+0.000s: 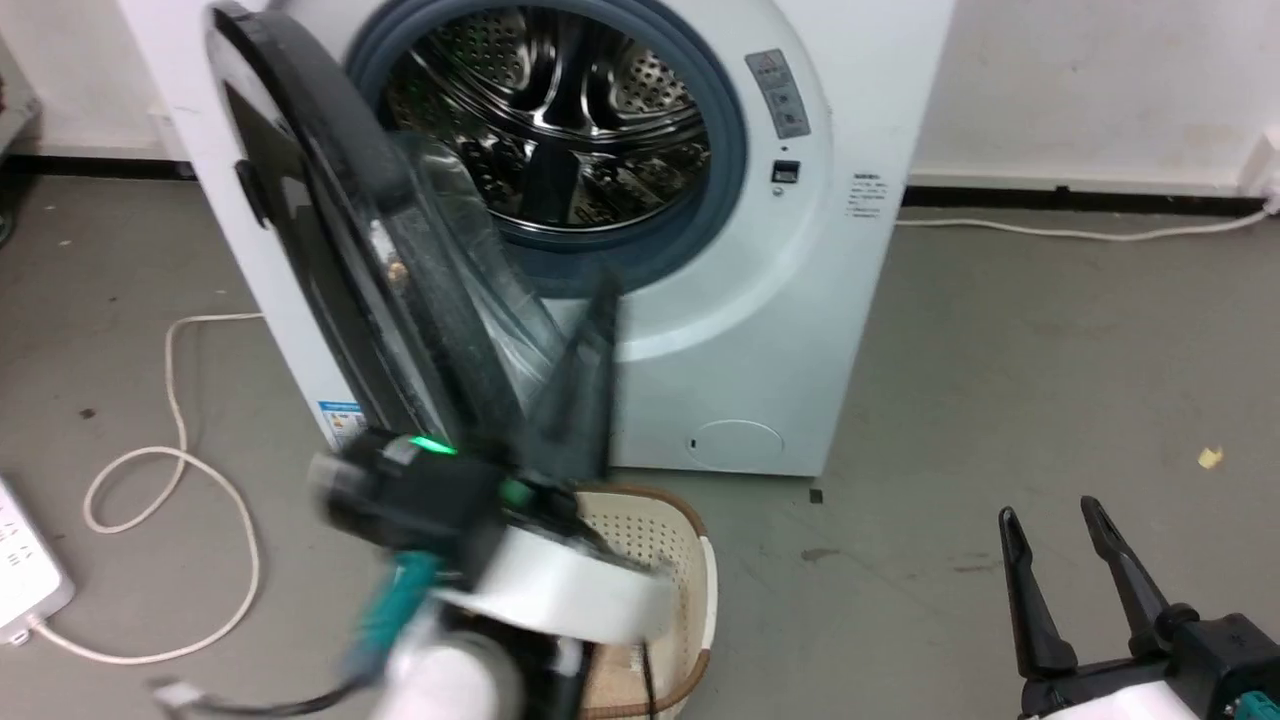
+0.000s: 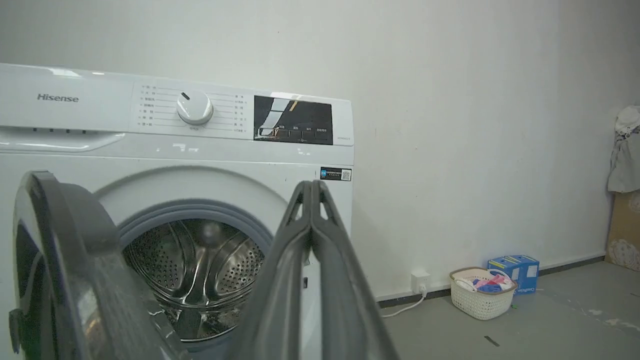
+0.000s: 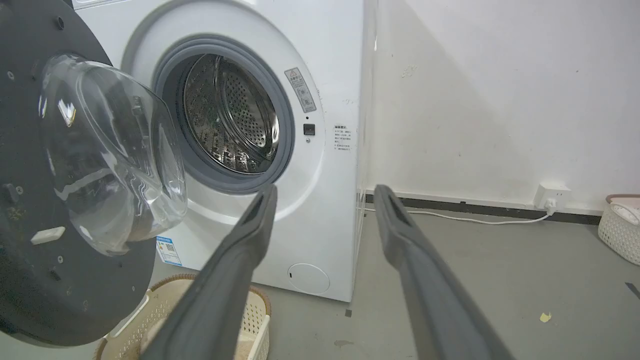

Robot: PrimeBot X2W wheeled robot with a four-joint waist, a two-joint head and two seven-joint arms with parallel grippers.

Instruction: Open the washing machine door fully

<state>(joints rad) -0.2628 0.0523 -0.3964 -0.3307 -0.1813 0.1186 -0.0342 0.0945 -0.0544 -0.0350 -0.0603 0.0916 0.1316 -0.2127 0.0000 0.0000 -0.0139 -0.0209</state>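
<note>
The white washing machine stands with its steel drum exposed. Its glossy black door hangs partly swung out to the left, the clear glass bowl facing the opening. My left gripper is shut on nothing and blurred, its fingers rising just right of the bowl; whether they touch it is unclear. In the left wrist view the shut left gripper points at the machine's front, the door to its left. My right gripper is open over the floor at the lower right, its wrist view showing the door and the gripper.
A cream perforated basket sits on the floor under the door, below my left arm. A white cable and a power strip lie at the left. By the wall to the right are a small basket of clothes and a blue box.
</note>
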